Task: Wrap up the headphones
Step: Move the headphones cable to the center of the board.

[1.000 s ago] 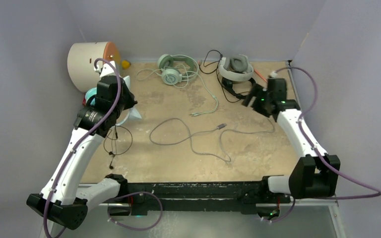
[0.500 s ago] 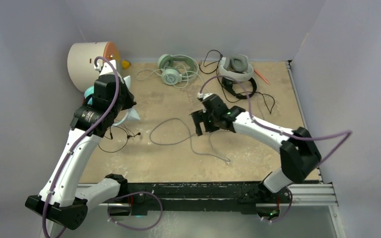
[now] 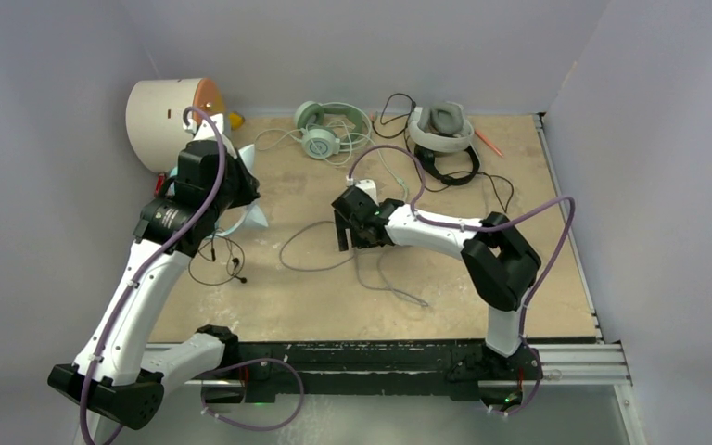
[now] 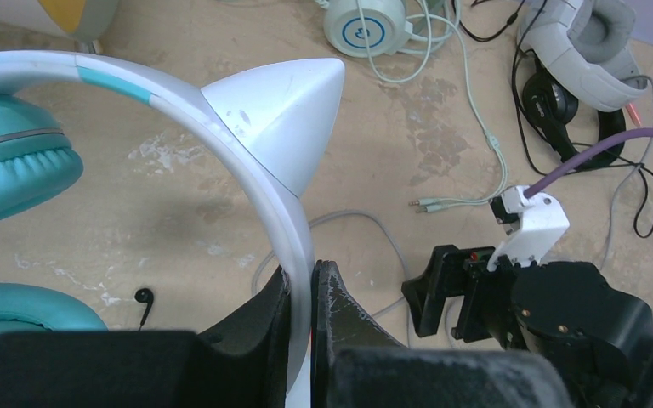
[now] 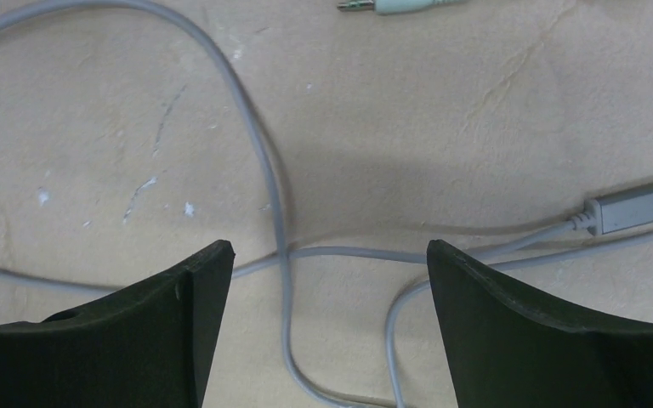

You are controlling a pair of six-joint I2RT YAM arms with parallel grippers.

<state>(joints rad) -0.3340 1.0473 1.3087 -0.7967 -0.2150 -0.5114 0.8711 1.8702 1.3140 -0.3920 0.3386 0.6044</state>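
Note:
My left gripper (image 4: 312, 280) is shut on the white band (image 4: 264, 187) of the teal-cupped headphones (image 3: 241, 209), which has a pointed white ear. It holds them at the left of the table, and their teal cups (image 4: 17, 170) show at the left of the left wrist view. My right gripper (image 5: 330, 255) stands open over the table's middle (image 3: 345, 236), just above a loose grey cable (image 5: 281, 212) with a USB plug (image 5: 633, 208). Nothing is between its fingers. Mint-green headphones (image 3: 320, 130), white-and-grey headphones (image 3: 440, 125) and black headphones (image 3: 450, 167) lie at the back.
A cream drum with an orange face (image 3: 167, 111) lies at the back left, just behind my left gripper. A thin black cable with an earbud (image 3: 222, 264) loops under the left arm. The mint cable's plugs (image 4: 429, 204) lie near the right gripper. Pale grey walls close the sides and back.
My right arm has swung from the back right beside the black headphones to the middle, over the grey cable. The left arm has hardly moved; the thin black cable has shifted a little.

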